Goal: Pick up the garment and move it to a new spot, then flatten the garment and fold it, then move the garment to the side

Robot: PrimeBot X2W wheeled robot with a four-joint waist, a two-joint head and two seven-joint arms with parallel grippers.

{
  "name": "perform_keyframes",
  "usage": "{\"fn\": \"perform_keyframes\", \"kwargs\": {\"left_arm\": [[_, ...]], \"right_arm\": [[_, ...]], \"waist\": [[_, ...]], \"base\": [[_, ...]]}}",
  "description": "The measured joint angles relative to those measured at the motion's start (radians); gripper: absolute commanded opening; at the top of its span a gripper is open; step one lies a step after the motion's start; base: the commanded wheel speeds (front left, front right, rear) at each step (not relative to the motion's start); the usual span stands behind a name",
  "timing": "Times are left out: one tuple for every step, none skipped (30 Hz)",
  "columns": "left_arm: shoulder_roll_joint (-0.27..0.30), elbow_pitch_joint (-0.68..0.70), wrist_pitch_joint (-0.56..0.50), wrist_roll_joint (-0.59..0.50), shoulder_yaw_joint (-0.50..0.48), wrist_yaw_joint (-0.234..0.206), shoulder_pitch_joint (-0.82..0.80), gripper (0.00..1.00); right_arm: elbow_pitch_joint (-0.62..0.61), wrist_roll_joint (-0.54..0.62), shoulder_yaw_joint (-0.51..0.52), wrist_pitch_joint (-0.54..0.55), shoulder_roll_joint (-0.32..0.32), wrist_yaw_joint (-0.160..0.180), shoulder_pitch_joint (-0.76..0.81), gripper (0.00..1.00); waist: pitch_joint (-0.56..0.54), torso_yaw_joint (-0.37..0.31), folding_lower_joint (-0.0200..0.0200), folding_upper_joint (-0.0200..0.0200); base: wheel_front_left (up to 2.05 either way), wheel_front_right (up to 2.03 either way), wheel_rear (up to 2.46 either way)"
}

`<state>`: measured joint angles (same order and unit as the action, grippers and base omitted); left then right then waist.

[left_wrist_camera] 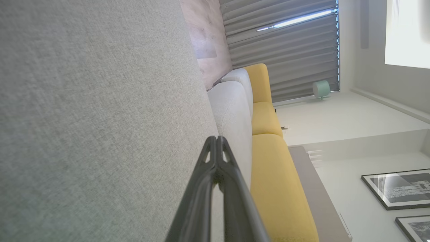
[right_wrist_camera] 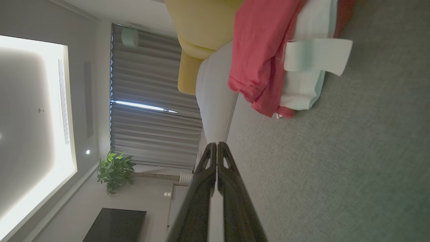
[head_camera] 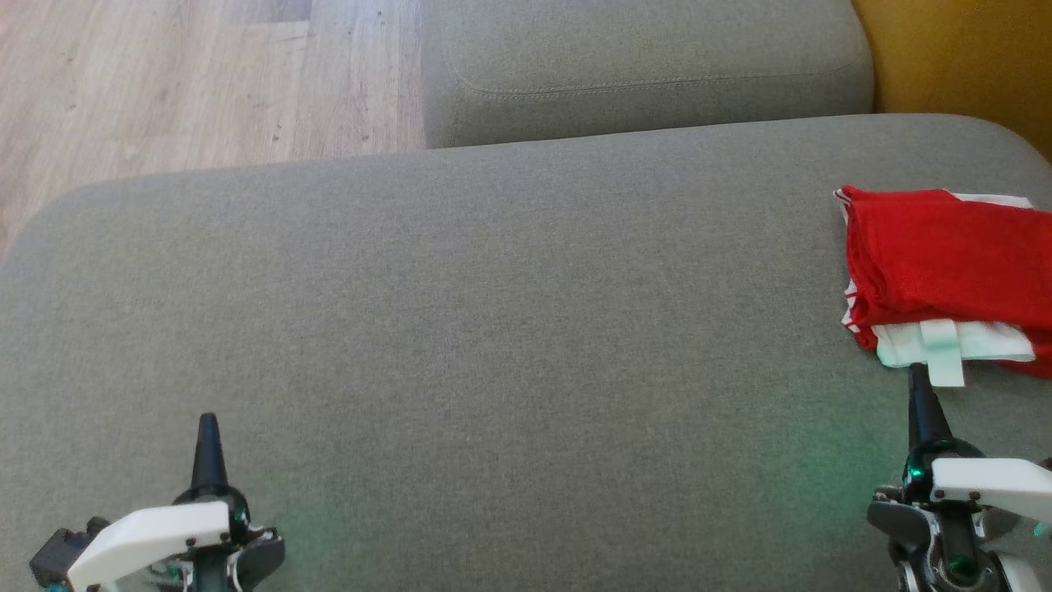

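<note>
The garment (head_camera: 945,263) is red with white trim and lies folded at the right edge of the grey sofa seat (head_camera: 493,312); a white strap sticks out of its near side. From the right wrist the garment (right_wrist_camera: 265,50) shows at the top. My right gripper (head_camera: 919,376) is shut and empty, its tip just short of the strap, not touching the cloth as far as I can tell. Seen from its wrist, the right gripper (right_wrist_camera: 216,145) has its fingers pressed together. My left gripper (head_camera: 207,423) is shut and empty at the lower left over bare cushion, and the left gripper (left_wrist_camera: 216,139) shows its tips closed.
A second grey cushion (head_camera: 641,66) sits behind the seat, with wooden floor (head_camera: 164,82) at the upper left. Yellow upholstery (head_camera: 970,57) stands at the upper right. The seat's rounded left corner (head_camera: 49,222) drops off toward the floor.
</note>
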<state>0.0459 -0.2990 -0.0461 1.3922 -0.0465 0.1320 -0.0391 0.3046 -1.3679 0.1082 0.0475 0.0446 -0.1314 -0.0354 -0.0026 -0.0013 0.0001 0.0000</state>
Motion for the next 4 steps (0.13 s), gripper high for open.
{"fn": "perform_keyframes", "kwargs": {"left_arm": [[0.0,0.001,-0.006,0.009,-0.003,0.0,0.0,0.0],[0.0,0.001,-0.008,0.019,-0.006,0.0,0.0,0.0],[0.0,0.002,-0.012,0.028,-0.009,0.0,0.0,0.0],[0.0,0.004,-0.015,0.036,-0.011,0.0,0.0,0.0]], "right_arm": [[-0.001,-0.01,0.001,0.002,0.0,0.0,-0.001,0.0],[-0.002,-0.021,0.002,0.004,0.0,0.0,-0.002,0.0],[-0.002,-0.032,0.002,0.008,0.0,0.0,-0.002,0.0],[-0.003,-0.043,0.003,0.012,0.0,0.0,-0.003,0.0]], "waist": [[0.0,0.0,0.0,0.0],[0.001,0.0,0.0,0.0],[0.001,0.0,0.0,0.0],[0.001,0.0,0.0,0.0]], "base": [[0.0,0.0,0.0],[0.0,0.0,0.0],[0.0,0.0,0.0],[0.0,0.0,0.0]]}}
